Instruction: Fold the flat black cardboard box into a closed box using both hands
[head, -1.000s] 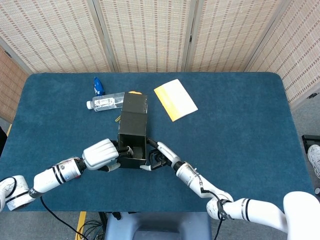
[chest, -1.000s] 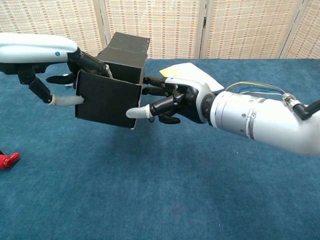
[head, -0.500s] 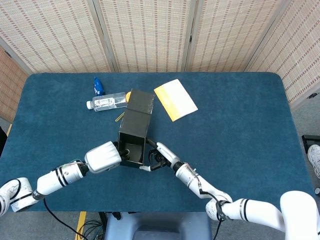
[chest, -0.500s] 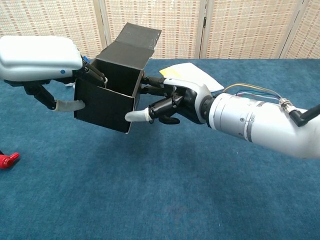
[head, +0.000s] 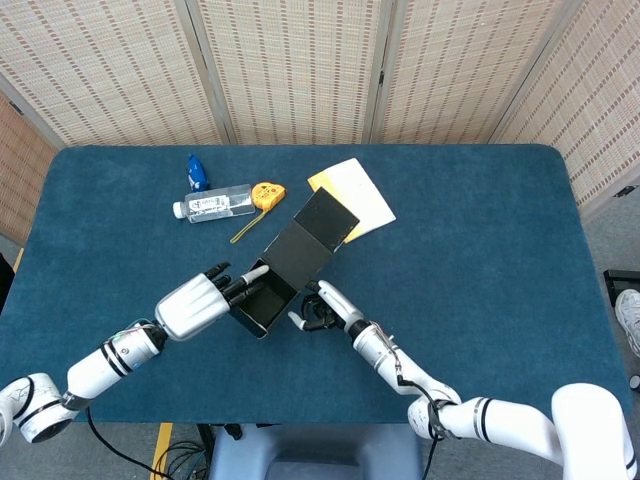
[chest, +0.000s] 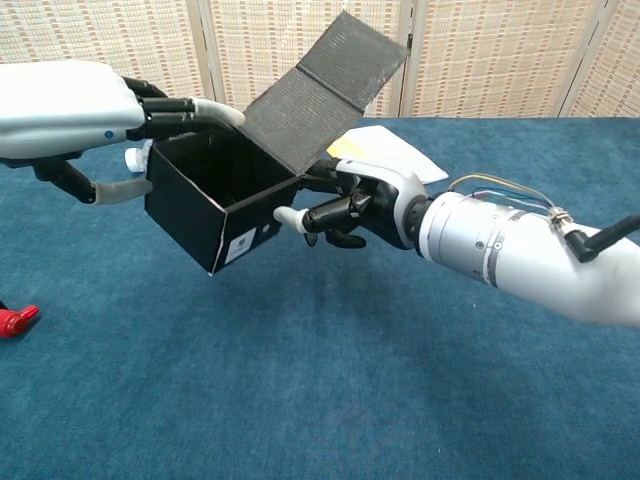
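Woven screens back a blue table (head: 480, 260). Above it the black box (head: 268, 295) hangs open, lid up. The left hand (head: 195, 303) has opened over the box's top; the right hand (chest: 345, 205) pinches one wall. Light, stiff card: best held by the walls. A small white label shows, unreadable.

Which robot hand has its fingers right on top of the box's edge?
The left hand: its fingers lie along the black box's top rim, while the right hand touches its side.
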